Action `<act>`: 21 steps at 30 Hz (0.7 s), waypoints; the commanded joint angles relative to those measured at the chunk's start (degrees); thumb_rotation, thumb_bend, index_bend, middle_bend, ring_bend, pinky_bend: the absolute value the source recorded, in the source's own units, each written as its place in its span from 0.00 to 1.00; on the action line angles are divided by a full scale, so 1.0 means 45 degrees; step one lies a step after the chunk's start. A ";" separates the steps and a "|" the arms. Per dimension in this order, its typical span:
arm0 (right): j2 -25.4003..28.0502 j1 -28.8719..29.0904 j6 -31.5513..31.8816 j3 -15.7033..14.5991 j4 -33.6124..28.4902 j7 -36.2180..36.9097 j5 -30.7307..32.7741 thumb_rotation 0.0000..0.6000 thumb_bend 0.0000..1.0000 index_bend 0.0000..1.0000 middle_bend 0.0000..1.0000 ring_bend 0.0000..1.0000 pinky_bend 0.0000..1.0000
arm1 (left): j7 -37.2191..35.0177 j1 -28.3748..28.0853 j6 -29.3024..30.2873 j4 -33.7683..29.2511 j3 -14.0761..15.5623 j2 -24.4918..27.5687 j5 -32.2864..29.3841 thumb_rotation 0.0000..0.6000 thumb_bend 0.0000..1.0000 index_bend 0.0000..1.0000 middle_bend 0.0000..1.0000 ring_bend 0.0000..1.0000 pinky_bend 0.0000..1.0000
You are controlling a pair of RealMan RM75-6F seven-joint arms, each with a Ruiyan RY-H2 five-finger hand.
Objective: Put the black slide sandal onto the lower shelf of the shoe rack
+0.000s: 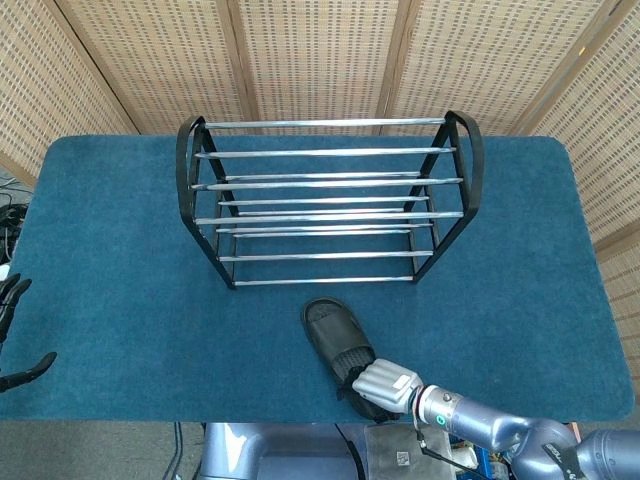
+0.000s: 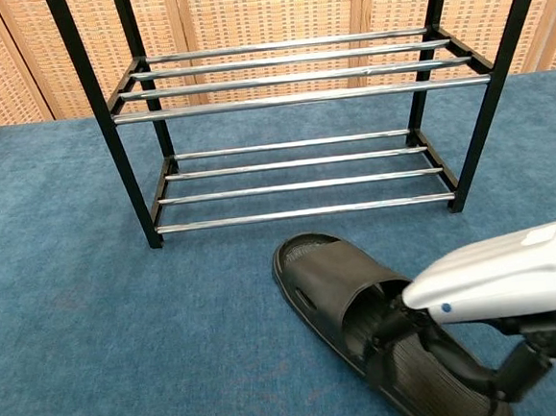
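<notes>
One sandal (image 2: 337, 285): lying on the blue table (image 1: 120, 270), toe pointing at the rack (image 1: 325, 200).
Right hand (image 2: 482, 346): fingers half-curled, passing above its heel.
Left hand (image 1: 12, 335): fingers held spread open.

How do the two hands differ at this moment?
The right hand is over the heel end of the black slide sandal, its fingers above the footbed; the left hand touches nothing. The right sits near the table's front middle; the left sits off the table's left edge. Both have dark fingers.
</notes>
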 commanded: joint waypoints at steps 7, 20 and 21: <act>-0.1166 -0.0214 0.2127 0.0295 0.0251 -0.1178 -0.0643 1.00 1.00 0.28 0.31 0.18 0.28 | -0.0283 -0.0014 -0.0031 0.0096 -0.0006 0.0079 0.0003 1.00 0.24 0.00 0.00 0.00 0.00; -0.2772 0.0910 0.2043 0.1173 0.3098 -0.2791 -0.1053 1.00 1.00 0.32 0.33 0.18 0.27 | -0.0281 -0.0138 -0.0293 0.0112 -0.0024 0.0080 -0.0125 1.00 0.24 0.00 0.00 0.00 0.00; -0.2815 0.0986 0.1936 0.1231 0.3136 -0.2957 -0.0835 1.00 1.00 0.32 0.33 0.18 0.27 | -0.0287 -0.0147 -0.0311 0.0112 -0.0030 0.0081 -0.0142 1.00 0.24 0.00 0.00 0.00 0.00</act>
